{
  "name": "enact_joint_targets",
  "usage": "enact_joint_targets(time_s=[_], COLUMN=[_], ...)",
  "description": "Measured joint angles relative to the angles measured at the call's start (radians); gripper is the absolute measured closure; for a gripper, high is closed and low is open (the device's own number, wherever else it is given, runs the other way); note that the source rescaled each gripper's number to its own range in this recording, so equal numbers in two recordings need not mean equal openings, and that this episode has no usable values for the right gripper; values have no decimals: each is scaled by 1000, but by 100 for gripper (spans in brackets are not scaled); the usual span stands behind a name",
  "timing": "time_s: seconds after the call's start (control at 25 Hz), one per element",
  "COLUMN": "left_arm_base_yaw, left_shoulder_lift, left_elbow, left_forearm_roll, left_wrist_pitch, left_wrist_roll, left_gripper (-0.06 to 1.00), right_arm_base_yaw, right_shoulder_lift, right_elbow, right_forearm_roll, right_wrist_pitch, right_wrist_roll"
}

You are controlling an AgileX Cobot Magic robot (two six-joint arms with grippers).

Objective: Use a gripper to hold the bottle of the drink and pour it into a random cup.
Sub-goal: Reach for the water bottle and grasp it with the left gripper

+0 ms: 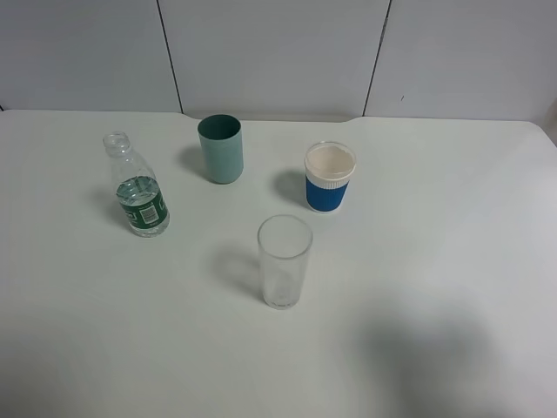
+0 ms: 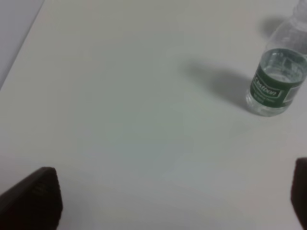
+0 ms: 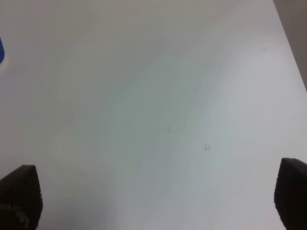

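We find nothing done: bottle [image 1: 139,196] stands ungrasped toward the table [image 1: 452,261] left edge, glass [image 1: 284,261] empty, left tool [image 2: 168,196] and right tool [image 3: 156,194] released.

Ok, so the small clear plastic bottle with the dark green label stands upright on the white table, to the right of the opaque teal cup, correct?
Not quite. The small clear plastic bottle with the dark green label does stand upright on the white table, but to the left of the opaque teal cup, not the right. The exterior high view shows it.
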Motion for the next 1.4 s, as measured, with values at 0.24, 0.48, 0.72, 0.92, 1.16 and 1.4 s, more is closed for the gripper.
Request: enact_joint_targets(time_s=[0.24,0.48,0.72,0.92,1.16,1.4], left_arm_base_yaw=[0,0,0,0,0,0], left_shoulder_lift=[0,0,0,0,0,0], left_elbow=[0,0,0,0,0,0], left_forearm_roll=[0,0,0,0,0,0], left_wrist_pitch=[0,0,0,0,0,0], left_wrist_roll=[0,0,0,0,0,0], left_gripper=[-6,-6,-6,-6,-6,-6], right_arm_base_yaw=[0,0,0,0,0,0], right_shoulder_lift=[0,0,0,0,0,0], right_elbow=[0,0,0,0,0,0], right_forearm_roll=[0,0,0,0,0,0], right_wrist_pitch=[0,0,0,0,0,0], right_wrist_roll=[0,0,0,0,0,0])
